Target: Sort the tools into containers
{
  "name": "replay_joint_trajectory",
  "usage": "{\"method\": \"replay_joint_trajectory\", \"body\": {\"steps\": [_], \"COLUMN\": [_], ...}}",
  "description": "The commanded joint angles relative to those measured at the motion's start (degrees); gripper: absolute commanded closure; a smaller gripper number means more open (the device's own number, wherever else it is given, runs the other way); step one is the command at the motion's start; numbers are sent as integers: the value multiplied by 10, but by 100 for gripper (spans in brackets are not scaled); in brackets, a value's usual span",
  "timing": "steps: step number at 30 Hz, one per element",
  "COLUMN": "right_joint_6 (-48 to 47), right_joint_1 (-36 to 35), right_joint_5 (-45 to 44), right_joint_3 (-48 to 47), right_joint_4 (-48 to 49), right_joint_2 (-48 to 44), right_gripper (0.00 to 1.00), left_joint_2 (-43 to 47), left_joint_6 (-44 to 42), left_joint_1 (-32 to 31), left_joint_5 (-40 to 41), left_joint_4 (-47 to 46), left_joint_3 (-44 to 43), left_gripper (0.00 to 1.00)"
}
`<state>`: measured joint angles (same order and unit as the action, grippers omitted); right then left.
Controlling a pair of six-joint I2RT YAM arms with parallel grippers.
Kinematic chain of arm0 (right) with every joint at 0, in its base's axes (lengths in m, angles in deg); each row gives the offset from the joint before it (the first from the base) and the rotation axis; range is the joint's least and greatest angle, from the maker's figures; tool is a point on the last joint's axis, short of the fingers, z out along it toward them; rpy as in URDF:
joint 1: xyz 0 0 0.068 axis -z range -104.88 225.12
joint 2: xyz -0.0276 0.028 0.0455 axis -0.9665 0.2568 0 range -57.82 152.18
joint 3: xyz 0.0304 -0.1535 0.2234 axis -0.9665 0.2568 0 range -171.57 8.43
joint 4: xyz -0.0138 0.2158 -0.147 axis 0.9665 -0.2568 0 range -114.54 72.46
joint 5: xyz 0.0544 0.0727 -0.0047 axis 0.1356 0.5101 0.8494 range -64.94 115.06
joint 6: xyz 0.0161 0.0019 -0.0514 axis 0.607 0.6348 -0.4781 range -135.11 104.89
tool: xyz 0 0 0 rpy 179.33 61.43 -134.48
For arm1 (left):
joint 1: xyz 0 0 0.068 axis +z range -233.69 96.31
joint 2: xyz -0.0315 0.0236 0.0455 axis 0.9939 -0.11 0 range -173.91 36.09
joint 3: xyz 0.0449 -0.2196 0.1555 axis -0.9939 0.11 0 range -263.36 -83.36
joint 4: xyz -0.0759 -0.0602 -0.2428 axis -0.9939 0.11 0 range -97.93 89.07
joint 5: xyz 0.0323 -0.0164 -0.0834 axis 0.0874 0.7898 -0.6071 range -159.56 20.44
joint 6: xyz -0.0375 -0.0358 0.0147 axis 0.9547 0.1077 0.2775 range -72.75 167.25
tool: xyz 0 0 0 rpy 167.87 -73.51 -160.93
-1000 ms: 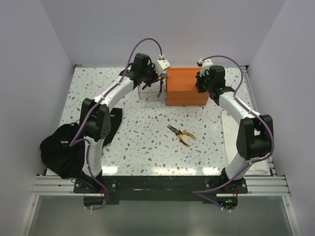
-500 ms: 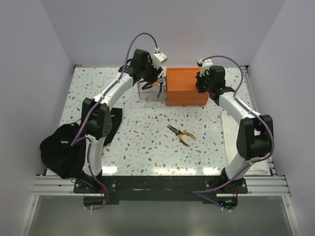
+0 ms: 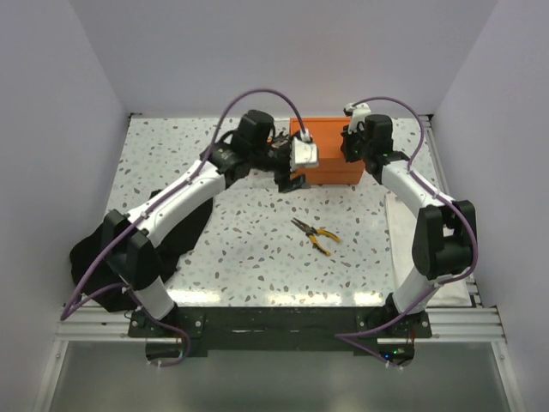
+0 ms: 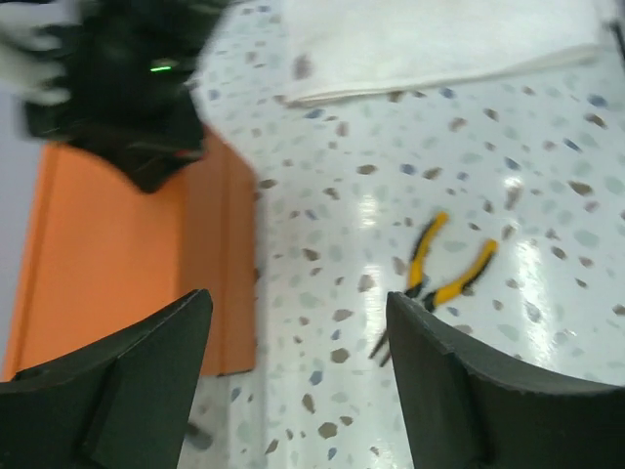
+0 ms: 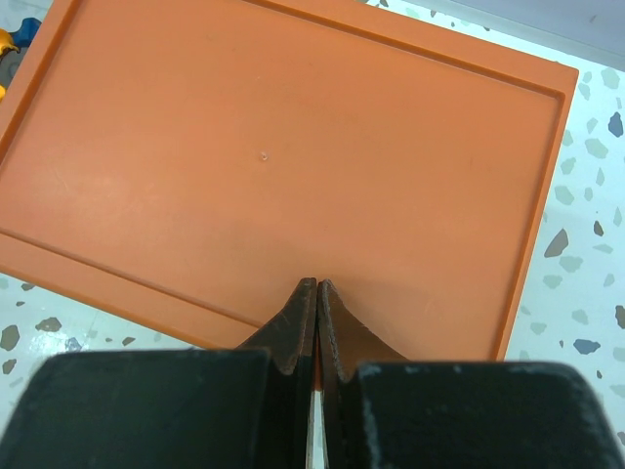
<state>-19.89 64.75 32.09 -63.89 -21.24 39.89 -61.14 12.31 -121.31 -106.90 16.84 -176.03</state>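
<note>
Top view: pliers point(image 3: 315, 233) lie mid-tabletop point(image 3: 240, 249), below the orange box point(image 3: 330, 150) at upper centre.
Left wrist: left gripper point(image 4: 298, 391) is wide and empty, facing the pliers, likely to fetch them.
Right wrist: right gripper point(image 5: 314, 322) is pinched closed over the orange box, perhaps steadying it.

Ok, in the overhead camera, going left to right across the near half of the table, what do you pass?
black fabric bag → orange-and-black-handled pliers → white sheet
</note>
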Motion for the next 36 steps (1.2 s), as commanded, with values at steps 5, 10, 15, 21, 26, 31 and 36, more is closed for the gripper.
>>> {"method": "replay_joint_trajectory", "body": {"steps": [5, 10, 15, 21, 26, 31, 36], "right_joint_6": [-14, -15, -16, -15, -9, -8, -8], "right_joint_1": [7, 7, 8, 14, 25, 26, 27], "right_joint_5": [-25, -24, -24, -19, -11, -9, -9], "right_joint_3": [33, 39, 46, 52, 50, 56, 57], "right_joint_4": [-117, -118, -118, -120, -122, -124, -126], "right_joint_2": [27, 22, 13, 7, 11, 10, 12], "right_gripper": [100, 100, 100, 100, 100, 100, 100], "left_joint_2": [-75, -122, -182, -222, -263, -291, -275], "left_joint_6": [-247, -261, -266, -251, -210, -212, -204], "left_joint_1": [-52, -75, -91, -99, -99, -98, -94], "left_joint_5": [-16, 14, 40, 74, 92, 106, 128], "left_joint_4": [165, 115, 120, 46, 26, 48, 86], "left_joint_3": [50, 53, 25, 66, 50, 34, 43], "left_gripper": [20, 20, 21, 23, 26, 65, 98]}}
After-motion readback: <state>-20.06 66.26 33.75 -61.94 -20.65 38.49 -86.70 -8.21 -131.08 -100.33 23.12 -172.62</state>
